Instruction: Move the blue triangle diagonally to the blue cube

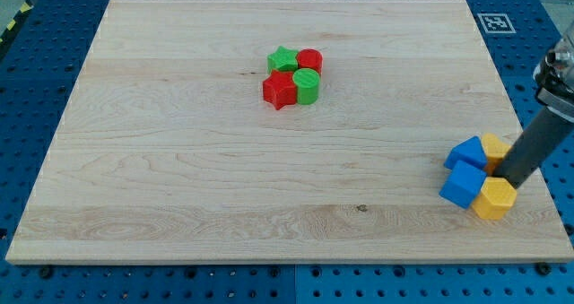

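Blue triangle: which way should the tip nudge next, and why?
Probably a short push toward the view's left. My tip sits among the two yellow blocks, right of the blue triangle, which already touches the blue cube just below it, so little more seems needed.

The dark straight rod enters from the view's right edge, so its upper part and the arm that carries it are cut off there. My tip point(513, 180) sits low among the four blocks near the counter's right edge, and its very end is hard to separate from the blocks around it. The rod covers part of the upper yellow plastic block point(494, 146), leaving its shape unclear. The lower yellow plastic block point(494, 198) has its upper corner in front of the rod. Whether my tip touches the blue plastic triangle point(467, 152) or the blue plastic cube point(462, 185) cannot be told.
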Robot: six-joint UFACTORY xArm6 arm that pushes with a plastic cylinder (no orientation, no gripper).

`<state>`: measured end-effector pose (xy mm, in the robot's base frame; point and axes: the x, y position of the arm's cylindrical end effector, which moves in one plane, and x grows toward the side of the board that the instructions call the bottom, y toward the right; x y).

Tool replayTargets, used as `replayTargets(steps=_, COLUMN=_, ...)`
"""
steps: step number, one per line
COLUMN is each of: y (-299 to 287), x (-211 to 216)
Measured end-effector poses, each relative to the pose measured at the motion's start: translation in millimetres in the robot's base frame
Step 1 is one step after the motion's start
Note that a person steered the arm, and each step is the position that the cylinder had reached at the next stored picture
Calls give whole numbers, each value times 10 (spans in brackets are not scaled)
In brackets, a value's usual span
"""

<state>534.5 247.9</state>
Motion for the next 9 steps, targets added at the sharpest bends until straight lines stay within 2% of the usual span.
replayTargets(steps=1, y=0, x=-8)
replayTargets(steps=4, y=177, x=785)
replayTargets(steps=6, y=-276, x=748)
replayTargets(steps=9, y=-282, x=629)
